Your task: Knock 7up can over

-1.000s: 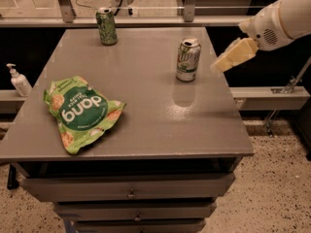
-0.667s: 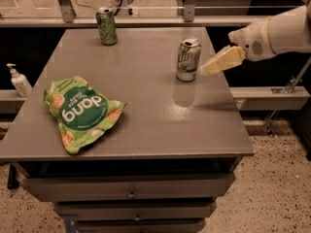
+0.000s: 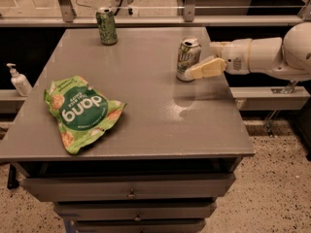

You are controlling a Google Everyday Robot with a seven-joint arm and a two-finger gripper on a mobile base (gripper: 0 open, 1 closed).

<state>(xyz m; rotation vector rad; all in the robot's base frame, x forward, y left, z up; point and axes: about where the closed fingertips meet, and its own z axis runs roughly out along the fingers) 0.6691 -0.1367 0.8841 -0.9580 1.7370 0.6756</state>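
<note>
The 7up can [image 3: 187, 57] is pale silver-white with green lettering and a silver top. It stands upright near the right edge of the grey table [image 3: 136, 125]. My gripper [image 3: 196, 72] comes in from the right on a white arm [image 3: 262, 55]. Its pale tip is against the lower right side of the can.
A darker all-green can [image 3: 107, 26] stands at the table's far edge. A green chip bag [image 3: 80, 111] lies flat at the front left. A soap dispenser bottle [image 3: 18, 79] stands on a ledge to the left. Drawers sit under the tabletop.
My arm has moved left and down toward the 7up can, and the gripper tip has closed the gap to its right side. The can still stands upright.
</note>
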